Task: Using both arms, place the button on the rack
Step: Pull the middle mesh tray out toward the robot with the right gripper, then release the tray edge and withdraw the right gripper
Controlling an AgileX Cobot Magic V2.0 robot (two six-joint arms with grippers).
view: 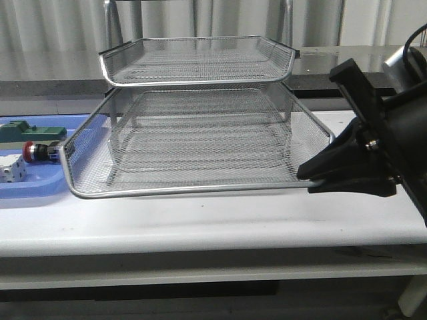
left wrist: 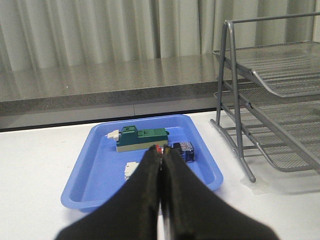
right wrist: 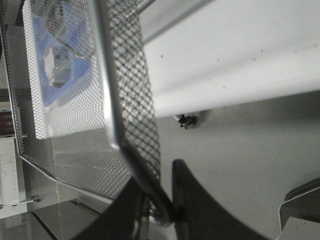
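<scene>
button: the red-capped button (view: 37,152) lies on its side in the blue tray (view: 40,183), a clear gap away from the rack's pulled-out tray, red cap facing away from the rack. In the left wrist view only a sliver of red (left wrist: 159,148) peeks out just past the fingertips, with its blue rear block beside that.

left gripper: the left gripper (left wrist: 161,162) has its fingers pressed together with nothing between them, tips well above the button. They don't touch it.

blue tray: also holds a green block (left wrist: 142,138) and a white dotted cube (view: 13,173), both close to the button.

rack: the wire-mesh rack (view: 200,127) stands just beside the blue tray, lower tray slid out toward the table's front edge, upper tray (view: 197,59) sitting further back.

right gripper: the right gripper (right wrist: 159,210) is clamped on the front rim of that lower tray at its right corner, the wire edge pinched between the fingers.

table: white table (view: 213,223), grey curtain behind.
</scene>
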